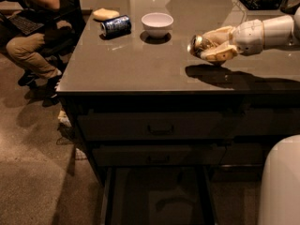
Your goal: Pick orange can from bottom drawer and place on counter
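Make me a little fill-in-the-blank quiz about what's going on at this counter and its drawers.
1. The tool, gripping the orange can, hangs above the ____ side of the counter.
2. The blue can lies on its ____ beside the bowl.
3. The bottom drawer stands ____.
Missing words: right; side; open.

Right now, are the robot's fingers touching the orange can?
Touching. The camera view shows the gripper above the counter, its fingers clamped around the orange can.
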### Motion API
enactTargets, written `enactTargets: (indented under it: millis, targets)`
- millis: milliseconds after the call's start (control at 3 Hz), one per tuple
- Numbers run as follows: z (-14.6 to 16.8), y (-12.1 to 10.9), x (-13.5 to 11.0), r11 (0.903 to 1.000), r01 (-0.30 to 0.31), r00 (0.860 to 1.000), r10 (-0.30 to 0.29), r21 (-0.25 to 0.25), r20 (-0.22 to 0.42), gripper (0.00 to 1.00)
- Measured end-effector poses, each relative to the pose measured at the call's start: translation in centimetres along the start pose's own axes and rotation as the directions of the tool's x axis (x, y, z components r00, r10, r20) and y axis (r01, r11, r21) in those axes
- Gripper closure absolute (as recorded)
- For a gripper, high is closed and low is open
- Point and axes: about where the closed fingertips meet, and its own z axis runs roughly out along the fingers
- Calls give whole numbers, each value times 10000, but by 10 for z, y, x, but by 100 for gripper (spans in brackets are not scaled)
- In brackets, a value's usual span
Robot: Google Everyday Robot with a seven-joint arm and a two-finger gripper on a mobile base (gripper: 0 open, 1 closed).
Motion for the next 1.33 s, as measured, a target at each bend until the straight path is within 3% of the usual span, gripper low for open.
enactTargets:
  millis: [667, 1000, 1333]
  targets:
    - [8, -3, 12, 9993, -349, 9991, 345, -124, -260, 100]
    - [8, -7, 13, 9991, -417, 9983, 415, -45, -402, 84]
    - [9, -9, 15, 9987, -507, 9975, 506, -18, -486, 61]
